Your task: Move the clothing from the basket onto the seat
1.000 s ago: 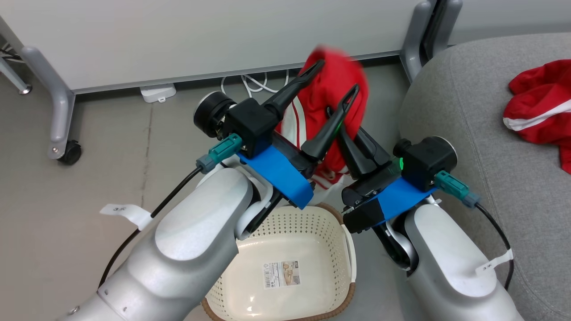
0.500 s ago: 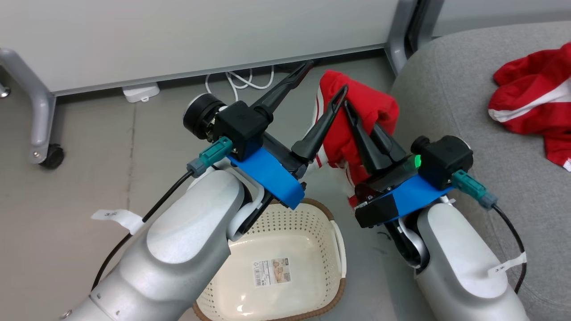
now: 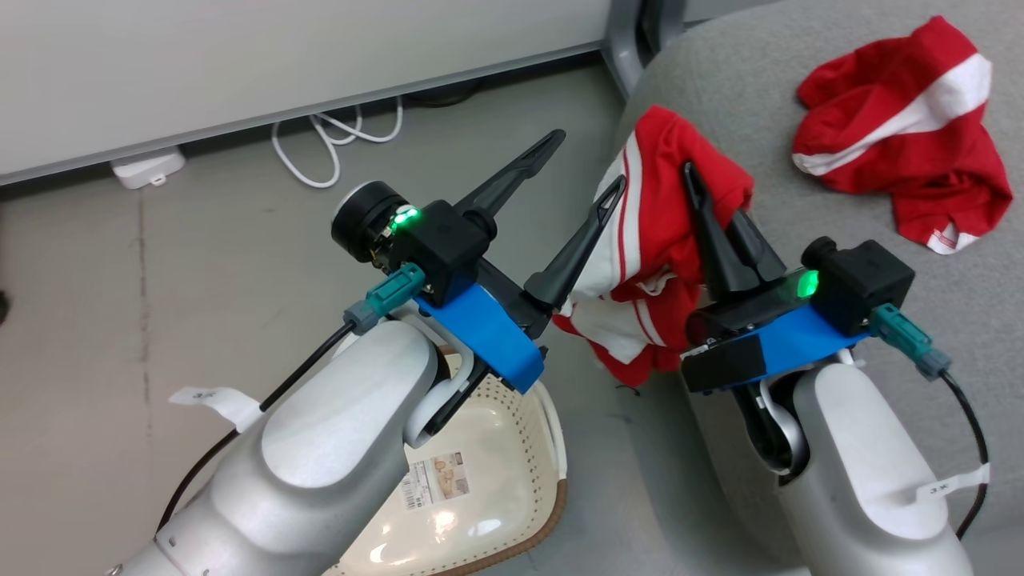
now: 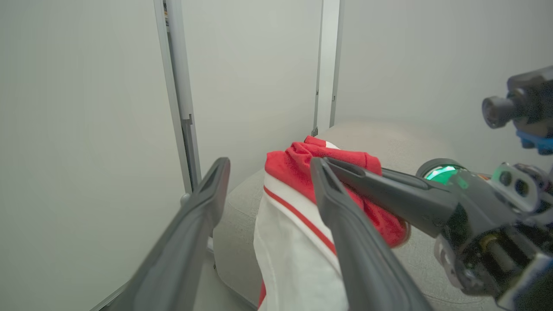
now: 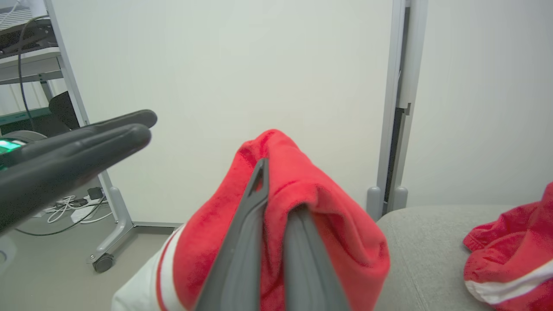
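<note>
The right fingers [image 3: 708,240] clamp a red garment [image 3: 648,200] draped over them, above the edge of the seat [image 3: 752,96]. The left fingers [image 3: 512,172] stand wide apart, empty, just beside it.

Head view: hanging garment [image 3: 652,200], bright red with white panel and stripes, bunched and lifted, droops at the 9 o'clock edge of the seat [image 3: 720,80], light grey and rounded. A crumpled garment [image 3: 904,160], red with one broad white stripe, lies on it at 2 o'clock. The basket [image 3: 512,480], cream, perforated, brown-rimmed and upright, is at 6 o'clock.
</note>
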